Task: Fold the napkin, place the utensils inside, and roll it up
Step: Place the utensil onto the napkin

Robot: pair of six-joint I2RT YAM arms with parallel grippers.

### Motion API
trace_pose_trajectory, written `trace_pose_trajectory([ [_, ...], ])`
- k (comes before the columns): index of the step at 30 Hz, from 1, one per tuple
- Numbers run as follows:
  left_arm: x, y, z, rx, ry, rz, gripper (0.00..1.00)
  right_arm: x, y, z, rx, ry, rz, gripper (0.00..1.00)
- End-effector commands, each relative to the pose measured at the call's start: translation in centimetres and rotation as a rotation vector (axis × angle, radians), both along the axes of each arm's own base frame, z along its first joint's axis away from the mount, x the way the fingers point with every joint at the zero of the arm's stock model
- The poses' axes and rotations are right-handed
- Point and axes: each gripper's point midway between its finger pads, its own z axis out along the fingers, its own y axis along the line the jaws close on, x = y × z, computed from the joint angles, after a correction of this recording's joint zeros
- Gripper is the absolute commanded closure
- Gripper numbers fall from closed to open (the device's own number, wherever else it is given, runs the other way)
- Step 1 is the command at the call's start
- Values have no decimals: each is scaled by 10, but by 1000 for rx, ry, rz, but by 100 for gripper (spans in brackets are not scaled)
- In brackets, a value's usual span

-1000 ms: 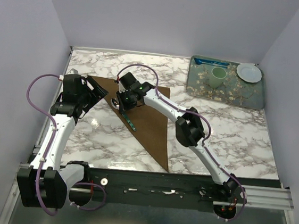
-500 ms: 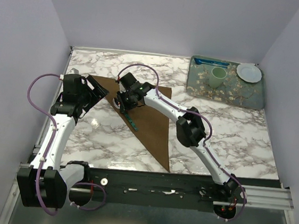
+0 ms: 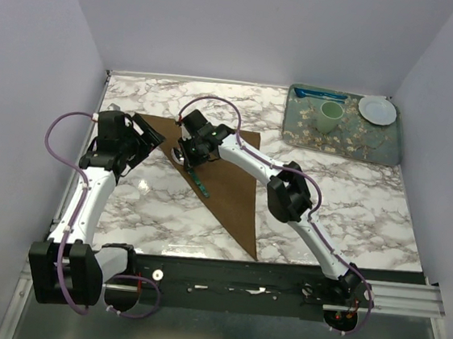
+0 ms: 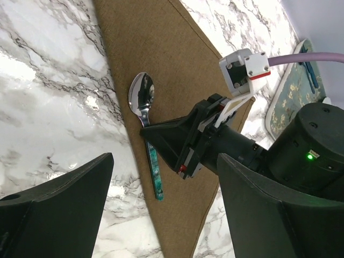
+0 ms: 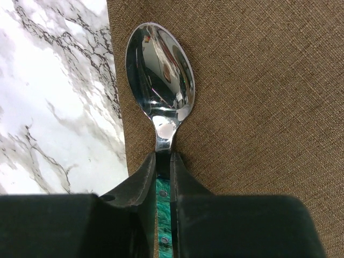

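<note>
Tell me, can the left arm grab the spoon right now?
Probably yes, but awkwardly. The open left end effector hovers close beside the spoon, whose bowl lies bare on the napkin. The right end effector pinches the handle near the bowl, crowding that spot.

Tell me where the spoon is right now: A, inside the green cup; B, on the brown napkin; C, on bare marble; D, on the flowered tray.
B: the spoon lies on the napkin by its edge, its handle pinched by the right gripper.
</note>
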Motion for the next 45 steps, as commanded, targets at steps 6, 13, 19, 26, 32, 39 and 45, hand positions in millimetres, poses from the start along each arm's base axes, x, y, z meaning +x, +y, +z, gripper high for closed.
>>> trace_pose_trajectory([
  [6,15,-1,6,-48,-18,4,13,9,-8,24,-6,-55,-22,83],
  [13,31,8,-5,-118,-14,50,13,9,-8,37,7,-63,-36,63],
  [19,69,41,-39,-144,30,147,16,6,-7,79,68,-94,-21,38],
  [26,130,92,-89,-131,65,170,26,-15,-28,163,200,-144,24,31],
  [32,173,111,-109,-145,38,202,37,-22,-108,186,229,-185,-52,31],
  [39,197,125,-127,-145,50,226,43,-37,-147,176,214,-210,-72,31],
  [45,200,127,-144,-149,97,240,47,-39,-159,170,207,-219,-94,31],
])
